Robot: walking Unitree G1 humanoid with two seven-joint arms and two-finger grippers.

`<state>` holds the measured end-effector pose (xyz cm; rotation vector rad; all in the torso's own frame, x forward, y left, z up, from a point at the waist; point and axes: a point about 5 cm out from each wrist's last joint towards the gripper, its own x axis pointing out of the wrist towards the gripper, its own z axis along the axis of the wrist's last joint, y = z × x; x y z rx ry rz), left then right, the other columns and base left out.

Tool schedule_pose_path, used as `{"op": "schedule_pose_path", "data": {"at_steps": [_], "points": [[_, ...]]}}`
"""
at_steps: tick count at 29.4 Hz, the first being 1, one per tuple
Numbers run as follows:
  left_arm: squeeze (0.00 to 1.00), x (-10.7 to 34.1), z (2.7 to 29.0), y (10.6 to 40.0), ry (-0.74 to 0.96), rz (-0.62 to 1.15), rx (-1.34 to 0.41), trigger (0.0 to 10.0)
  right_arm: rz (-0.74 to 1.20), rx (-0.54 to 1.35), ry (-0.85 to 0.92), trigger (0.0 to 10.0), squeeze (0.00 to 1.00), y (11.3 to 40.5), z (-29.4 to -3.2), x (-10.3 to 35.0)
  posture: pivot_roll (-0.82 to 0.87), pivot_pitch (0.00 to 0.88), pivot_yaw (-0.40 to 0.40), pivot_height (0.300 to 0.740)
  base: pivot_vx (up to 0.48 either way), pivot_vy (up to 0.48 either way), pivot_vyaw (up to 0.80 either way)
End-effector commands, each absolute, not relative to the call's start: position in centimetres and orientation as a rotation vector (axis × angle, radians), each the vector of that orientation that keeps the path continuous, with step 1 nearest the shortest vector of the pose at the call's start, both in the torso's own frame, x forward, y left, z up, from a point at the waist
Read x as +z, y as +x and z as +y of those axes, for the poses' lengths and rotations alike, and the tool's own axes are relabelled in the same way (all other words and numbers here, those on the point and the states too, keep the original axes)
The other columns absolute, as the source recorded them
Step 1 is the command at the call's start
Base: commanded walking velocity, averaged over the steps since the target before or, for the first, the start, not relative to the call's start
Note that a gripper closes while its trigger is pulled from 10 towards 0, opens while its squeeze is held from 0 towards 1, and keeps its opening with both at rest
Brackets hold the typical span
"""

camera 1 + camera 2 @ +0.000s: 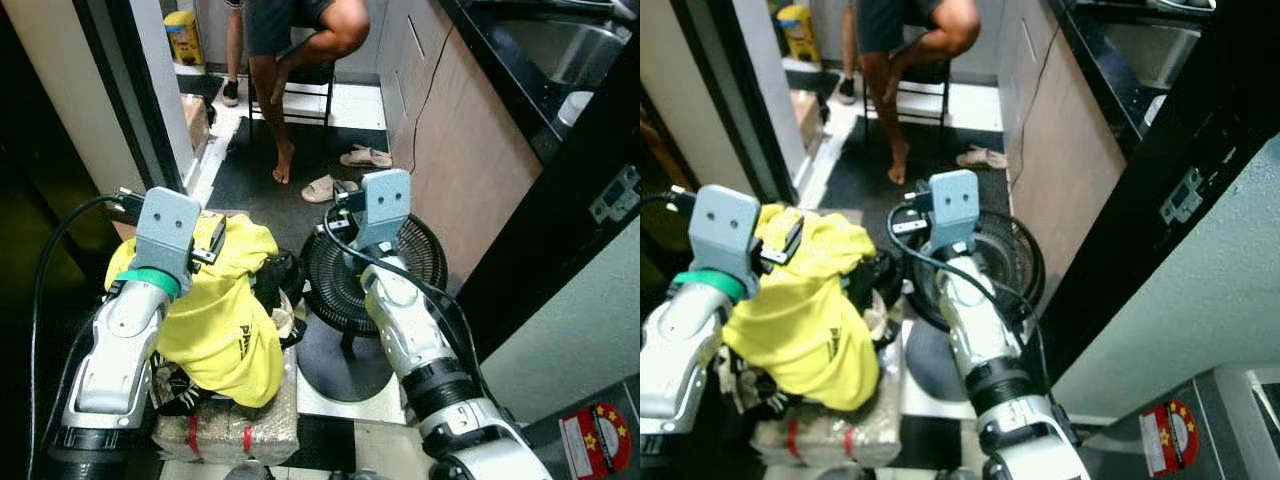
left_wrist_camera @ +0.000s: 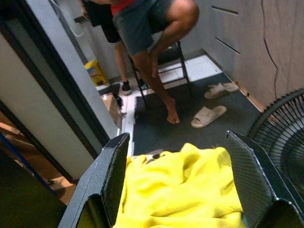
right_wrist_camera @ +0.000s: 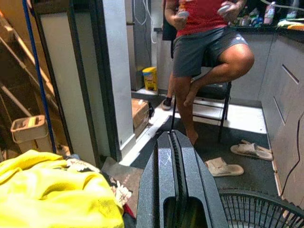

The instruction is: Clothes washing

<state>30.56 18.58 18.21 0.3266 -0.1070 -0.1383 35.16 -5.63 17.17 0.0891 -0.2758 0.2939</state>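
Note:
A yellow garment is draped over a pile of dark clothes on a wrapped box at my left. My left gripper is open, its fingers wide apart, and the yellow cloth bunches between them. In the eye views the left wrist sits right on top of the garment. My right gripper is shut with nothing in it. It hovers over a black floor fan, beside the clothes pile.
A person sits on a black chair ahead, with slippers on the dark mat. A wooden cabinet runs along the right and a door frame stands at the left. A wrapped bundle lies under the pile.

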Motion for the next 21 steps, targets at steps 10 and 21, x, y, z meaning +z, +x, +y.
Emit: {"op": "schedule_pose_path", "data": {"at_steps": [10,21], "points": [[0.0,14.3,19.5,33.2,0.434,0.144,-0.083,10.0,-0.171,0.28,0.008,10.0,0.0,36.2,-7.0,15.1,0.15,0.0,-0.036,0.74,0.0,0.0,0.0],[0.0,13.6,21.5,36.2,0.425,0.279,-0.023,10.0,-0.176,0.285,-0.034,10.0,0.0,37.0,-7.8,15.6,0.14,0.018,-0.091,0.74,0.0,0.0,0.0]]}}
